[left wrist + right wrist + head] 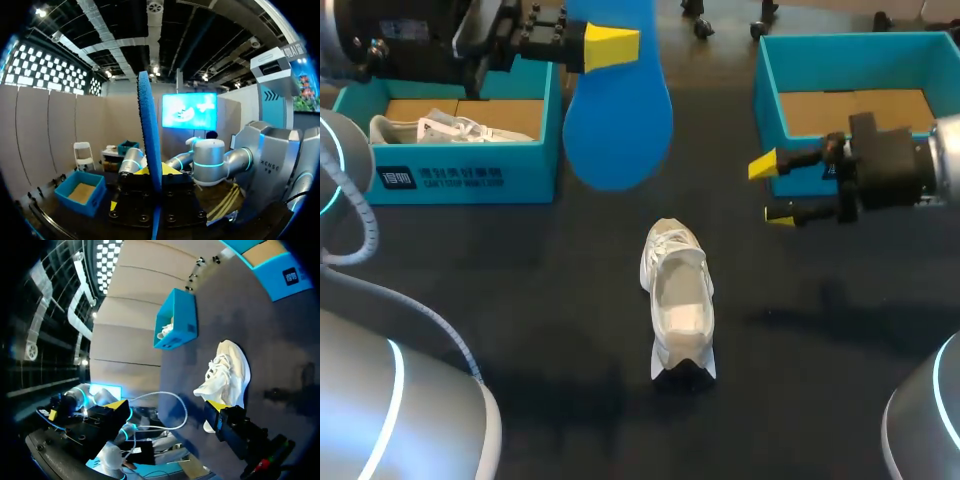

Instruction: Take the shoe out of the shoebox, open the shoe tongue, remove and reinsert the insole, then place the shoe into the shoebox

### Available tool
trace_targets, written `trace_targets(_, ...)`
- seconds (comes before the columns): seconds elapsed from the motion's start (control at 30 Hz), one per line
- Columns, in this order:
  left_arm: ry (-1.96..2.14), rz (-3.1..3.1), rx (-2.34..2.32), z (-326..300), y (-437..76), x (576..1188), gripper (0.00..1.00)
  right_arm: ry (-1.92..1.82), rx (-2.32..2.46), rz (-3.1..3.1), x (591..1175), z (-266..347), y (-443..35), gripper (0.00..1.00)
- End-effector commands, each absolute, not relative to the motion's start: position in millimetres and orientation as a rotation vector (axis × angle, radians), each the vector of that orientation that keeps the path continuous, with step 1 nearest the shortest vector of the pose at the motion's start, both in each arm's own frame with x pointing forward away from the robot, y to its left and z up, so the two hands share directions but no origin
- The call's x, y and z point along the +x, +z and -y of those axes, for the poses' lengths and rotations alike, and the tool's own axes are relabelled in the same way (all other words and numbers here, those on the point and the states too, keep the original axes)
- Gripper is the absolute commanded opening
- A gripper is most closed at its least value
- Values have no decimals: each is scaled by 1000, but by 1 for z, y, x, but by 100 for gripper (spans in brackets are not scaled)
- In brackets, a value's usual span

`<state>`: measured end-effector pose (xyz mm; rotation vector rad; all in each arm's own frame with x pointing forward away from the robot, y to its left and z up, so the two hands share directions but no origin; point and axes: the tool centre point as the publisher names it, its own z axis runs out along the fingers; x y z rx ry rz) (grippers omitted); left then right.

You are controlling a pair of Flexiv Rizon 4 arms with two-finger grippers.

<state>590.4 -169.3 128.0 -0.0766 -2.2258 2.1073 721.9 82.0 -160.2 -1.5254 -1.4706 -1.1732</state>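
Observation:
A white shoe (678,295) lies on the dark table, toe toward the far side, its opening facing up. My left gripper (608,46) is raised at the far left, shut on a blue insole (617,110) that hangs down from it. The left wrist view shows the insole (150,145) edge-on, standing up between the fingers of my left gripper (152,172). My right gripper (772,190) stands open and empty, above the table to the right of the shoe. In the right wrist view the shoe (225,372) lies ahead of that open gripper (167,407).
A teal shoebox (470,178) at the far left holds another white shoe (440,127). A second teal shoebox (765,80) at the far right shows a bare brown bottom. Both boxes (177,320) (272,270) appear in the right wrist view.

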Motion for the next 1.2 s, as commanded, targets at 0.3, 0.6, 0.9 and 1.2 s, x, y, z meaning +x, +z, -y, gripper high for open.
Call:
trace_targets(0.3,2377,2112,-850,161,110,604,0,-1150,-1486,1407,738,-79,-147,100)
trace_targets(0.6,2366,2248,-1251,173,85,628,0,-1150,-1486,1407,738,-79,-147,100)
trace_targets(0.9,2385,2365,-1917,180,38,647,0,-1150,-1486,1407,738,-79,-147,100)
trace_targets(1.2,2385,2365,-1917,180,38,647,0,-1150,-1486,1407,738,-79,-147,100)
